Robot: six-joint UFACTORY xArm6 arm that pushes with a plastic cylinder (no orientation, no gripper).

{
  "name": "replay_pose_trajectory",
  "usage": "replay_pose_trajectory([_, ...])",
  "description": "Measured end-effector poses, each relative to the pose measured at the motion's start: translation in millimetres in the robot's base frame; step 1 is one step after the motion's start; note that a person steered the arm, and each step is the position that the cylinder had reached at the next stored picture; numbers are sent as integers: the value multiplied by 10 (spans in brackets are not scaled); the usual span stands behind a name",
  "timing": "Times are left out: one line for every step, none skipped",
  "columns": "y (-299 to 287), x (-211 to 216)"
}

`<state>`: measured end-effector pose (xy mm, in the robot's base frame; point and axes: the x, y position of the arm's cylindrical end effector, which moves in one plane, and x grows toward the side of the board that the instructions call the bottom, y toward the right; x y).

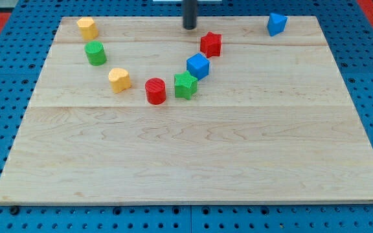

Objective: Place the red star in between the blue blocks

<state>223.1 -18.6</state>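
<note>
My tip (190, 27) rests near the view's top edge of the counter (193, 162), just up and to the view's left of the red star (210, 44), apart from it as far as I can judge from this angle. The tool is a plain dark rod with nothing to spread or pinch, so it can only shove. That placement looks sensible for the task: the star sits just beside the blue cube (198, 65) at the view's upper right of it, while the other blue block (276, 24), an angular wedge-like piece, lies well apart toward the view's top right corner; a push from the star's left side would send it rightward into the gap between them. The counter is pale wood with visible grain and seams. The blocks look like ribbed, matte plastic. A green star-like block (185, 85), a red cylinder (155, 90), a yellow heart-like block (119, 79), a green cylinder (96, 53) and a yellow block (87, 28) curve away to the view's left, clear of the intended path.
</note>
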Motion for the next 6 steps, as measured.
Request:
replay_pose_trajectory([-32,70])
replay_pose_trajectory([512,473])
replay_pose_trajectory([851,588])
replay_pose_trajectory([-111,455])
replay_pose_trajectory([385,825])
replay_pose_trajectory([721,914])
